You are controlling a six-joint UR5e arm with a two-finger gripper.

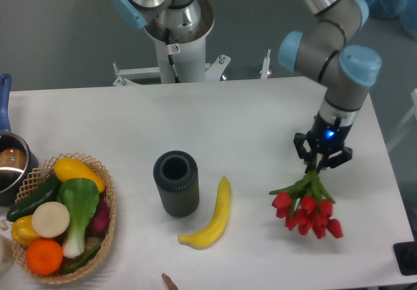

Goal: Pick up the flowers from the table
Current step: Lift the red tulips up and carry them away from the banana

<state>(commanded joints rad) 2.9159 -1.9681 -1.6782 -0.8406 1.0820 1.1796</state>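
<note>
The flowers (307, 208), a bunch of red tulip buds with green leaves and stems, are at the right side of the white table (247, 120). The buds point toward the front and the stems run up into my gripper (320, 163). The gripper stands upright over the stem end and is shut on the stems. I cannot tell whether the buds rest on the table or hang just above it. The tips of the stems are hidden between the fingers.
A yellow banana (214, 217) lies left of the flowers. A dark ribbed cylinder cup (176, 182) stands beside it. A wicker basket (109, 223) of vegetables and a pot (10, 163) are at the left edge. The robot base (172, 29) is at the back.
</note>
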